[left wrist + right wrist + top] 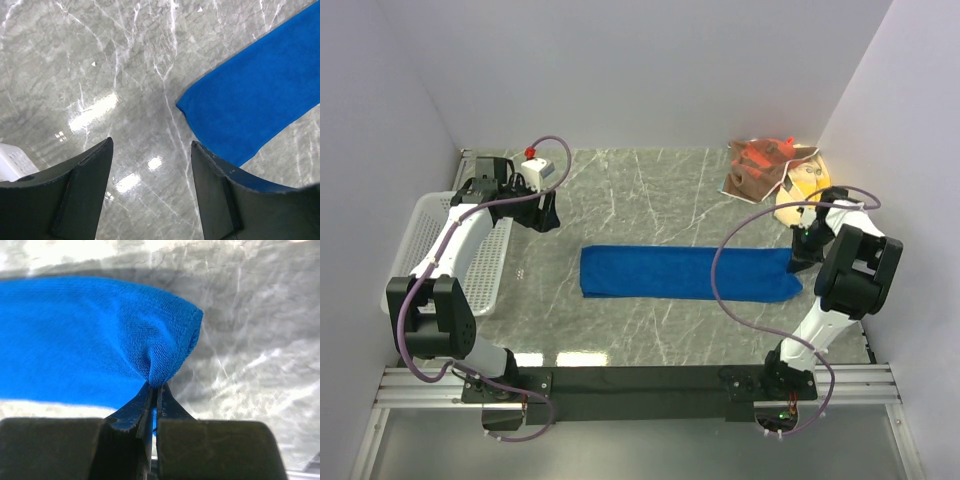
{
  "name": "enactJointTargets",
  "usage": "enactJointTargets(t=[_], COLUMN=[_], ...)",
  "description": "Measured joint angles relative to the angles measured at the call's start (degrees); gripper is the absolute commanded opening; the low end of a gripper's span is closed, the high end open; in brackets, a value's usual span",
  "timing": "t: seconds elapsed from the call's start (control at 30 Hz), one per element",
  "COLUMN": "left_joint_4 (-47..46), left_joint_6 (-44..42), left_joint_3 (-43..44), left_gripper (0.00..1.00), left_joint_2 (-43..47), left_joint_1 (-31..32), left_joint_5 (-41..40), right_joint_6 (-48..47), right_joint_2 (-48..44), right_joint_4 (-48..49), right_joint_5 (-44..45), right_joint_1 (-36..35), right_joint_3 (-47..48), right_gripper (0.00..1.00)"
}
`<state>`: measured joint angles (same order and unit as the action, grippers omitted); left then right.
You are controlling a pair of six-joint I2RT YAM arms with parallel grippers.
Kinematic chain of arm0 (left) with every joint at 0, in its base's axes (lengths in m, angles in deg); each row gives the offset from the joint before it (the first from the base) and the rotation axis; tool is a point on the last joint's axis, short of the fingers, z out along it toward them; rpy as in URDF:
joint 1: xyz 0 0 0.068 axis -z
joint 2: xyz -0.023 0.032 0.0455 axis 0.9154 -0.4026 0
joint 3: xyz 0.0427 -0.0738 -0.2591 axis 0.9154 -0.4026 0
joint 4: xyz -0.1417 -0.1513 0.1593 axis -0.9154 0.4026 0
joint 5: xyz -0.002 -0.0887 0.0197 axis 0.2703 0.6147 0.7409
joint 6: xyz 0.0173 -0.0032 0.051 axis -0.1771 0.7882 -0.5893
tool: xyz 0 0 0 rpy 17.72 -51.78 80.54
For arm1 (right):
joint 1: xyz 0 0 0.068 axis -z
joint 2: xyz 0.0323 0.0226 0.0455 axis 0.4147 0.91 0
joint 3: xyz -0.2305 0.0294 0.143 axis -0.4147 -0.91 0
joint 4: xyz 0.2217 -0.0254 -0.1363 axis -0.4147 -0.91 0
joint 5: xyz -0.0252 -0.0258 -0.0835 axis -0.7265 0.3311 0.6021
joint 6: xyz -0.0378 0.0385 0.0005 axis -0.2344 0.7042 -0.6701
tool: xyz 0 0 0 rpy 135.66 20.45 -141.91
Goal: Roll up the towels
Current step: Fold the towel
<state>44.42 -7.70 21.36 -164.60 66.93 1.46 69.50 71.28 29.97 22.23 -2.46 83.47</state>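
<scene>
Right pincer (155, 390) is clenched on a corner of the blue towel (75, 330).
It is spread flat on the worktop (650, 190); the left pincer (151, 145) is held released near its other end.

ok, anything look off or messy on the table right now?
Only the far right corner: the patterned towel and yellow towel lie crumpled in a heap. The blue towel lies flat as a long strip, puckered at its right end where the right claw pinches it.
</scene>
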Motion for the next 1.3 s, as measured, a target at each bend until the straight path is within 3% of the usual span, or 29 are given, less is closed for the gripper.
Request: enactJointTargets(t=[0.1,0.13,0.17,0.3,0.47,0.73,1.0,1.3], left_joint_4=[0.46,0.83,1.14,1.42,1.18,0.2,-1.05,-1.55], left_joint_6=[1.16,1.55,1.97,3.63,6.1,14.56,18.69,18.88], left_joint_3=[0.46,0.9,1.36,1.88,1.88,2.99,2.64,1.97], left_gripper=[0.73,0.81,0.99,1.0,1.0,0.99,0.99,0.99], left_joint_2=[-0.31,-0.57,-0.94,-1.44,-1.44,-1.09,0.31,0.66], left_joint_1=[0.0,0.0,0.0,-0.07,-0.09,-0.11,-0.11,-0.11], left_joint_5=[0.35,0.72,1.22,4.13,7.72,7.58,5.44,3.85], right_joint_6=[-1.81,-2.16,-2.49,-2.67,1.11,11.28,16.94,19.8], right_joint_2=[-0.92,-1.31,-1.81,-4.42,-7.41,-2.8,4.94,7.65], right_joint_4=[-3.61,-4.72,-5.57,-8.44,-7.5,0.31,5.14,7.89], right_joint_5=[-3.08,-4.59,-6.36,-13.46,-21.29,-29.22,-30.91,-32.11], right_joint_1=[-0.26,-0.81,-1.51,-6.8,-19.12,-33.81,-40.52,-42.01], right_joint_3=[3.13,3.91,4.44,4.61,3.61,3.93,6.49,9.84], right_gripper=[0.0,0.0,0.0,0.0,0.0,0.0,0.0,0.0])
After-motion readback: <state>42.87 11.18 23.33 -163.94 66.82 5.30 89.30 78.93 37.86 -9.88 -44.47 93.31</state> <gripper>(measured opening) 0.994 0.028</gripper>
